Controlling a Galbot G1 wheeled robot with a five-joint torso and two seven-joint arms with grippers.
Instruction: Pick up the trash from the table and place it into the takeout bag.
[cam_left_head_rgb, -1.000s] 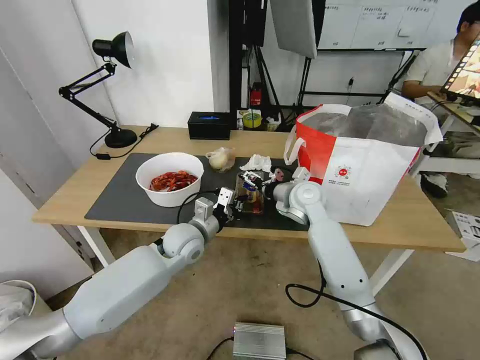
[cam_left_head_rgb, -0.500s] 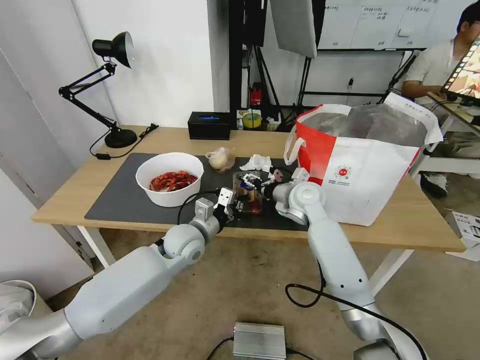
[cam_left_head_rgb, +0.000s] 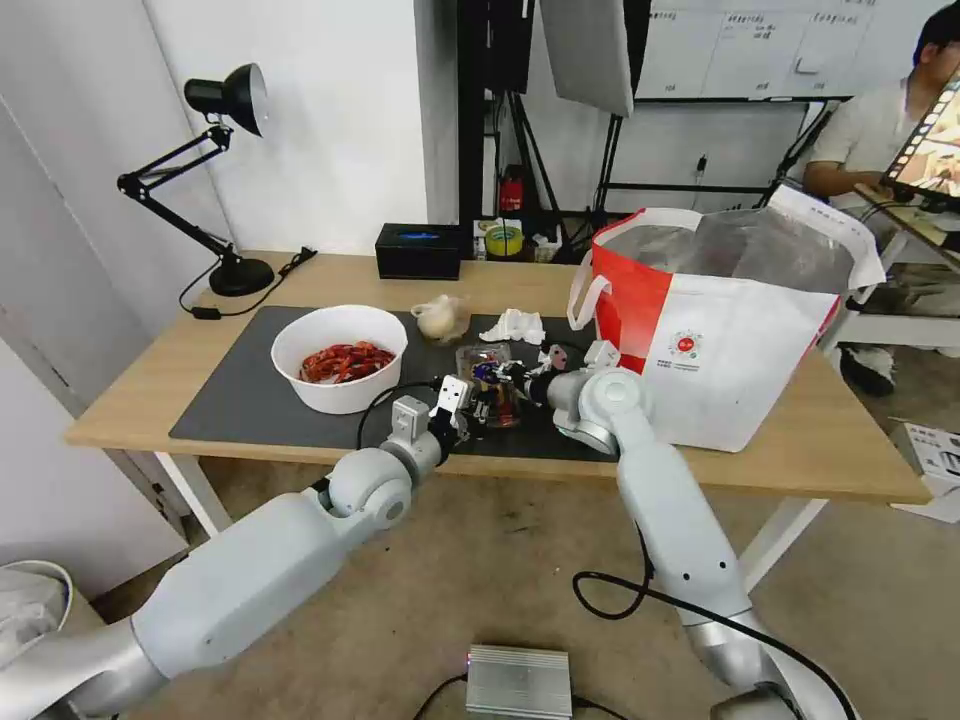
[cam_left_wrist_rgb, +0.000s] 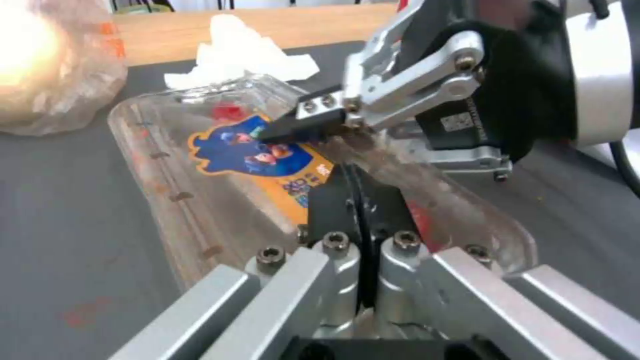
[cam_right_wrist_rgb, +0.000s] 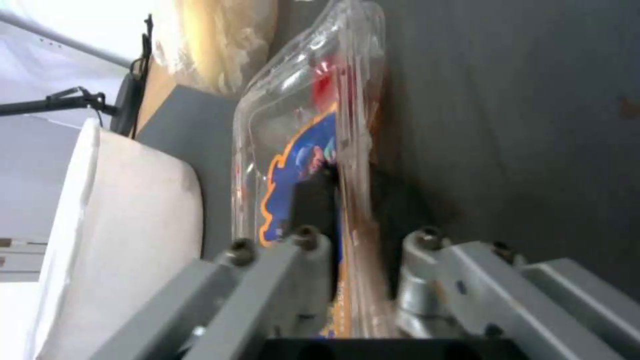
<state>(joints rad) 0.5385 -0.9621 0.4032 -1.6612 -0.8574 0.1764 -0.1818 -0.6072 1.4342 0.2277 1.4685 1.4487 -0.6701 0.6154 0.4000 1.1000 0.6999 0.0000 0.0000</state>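
- Two grippers are met at one item: the clear plastic hinged tray (cam_left_head_rgb: 488, 385) w/ a blue-and-orange label, lifted at a tilt over the large dark grey mat (cam_left_head_rgb: 250, 385) of the light wood-topped table (cam_left_head_rgb: 800, 450).
- Left gripper (cam_left_head_rgb: 470, 408): its dark fingers (cam_left_wrist_rgb: 360, 210) are pressed together on the tray's near edge, as seen in the left wrist view; the clear plastic is pinched between them.
- Right gripper (cam_left_head_rgb: 500, 372): the tray's other side is clamped, w/ one dark pad (cam_right_wrist_rgb: 313, 200) on the labelled face and the other behind the plastic.
- White round bowl of red shells (cam_left_head_rgb: 340, 357): sat on the mat, near the left gripper on the side away from the right arm, apart from it.
- Small clear bag w/ a beige lump (cam_left_head_rgb: 441, 318) and crumpled white tissue (cam_left_head_rgb: 514, 325): lying on the mat just beyond both grippers.
- Large white-and-red takeout bag (cam_left_head_rgb: 730, 330) w/ silver foil lining: stood upright and open-mouthed on the table, beside the right arm's wrist, past the right gripper.
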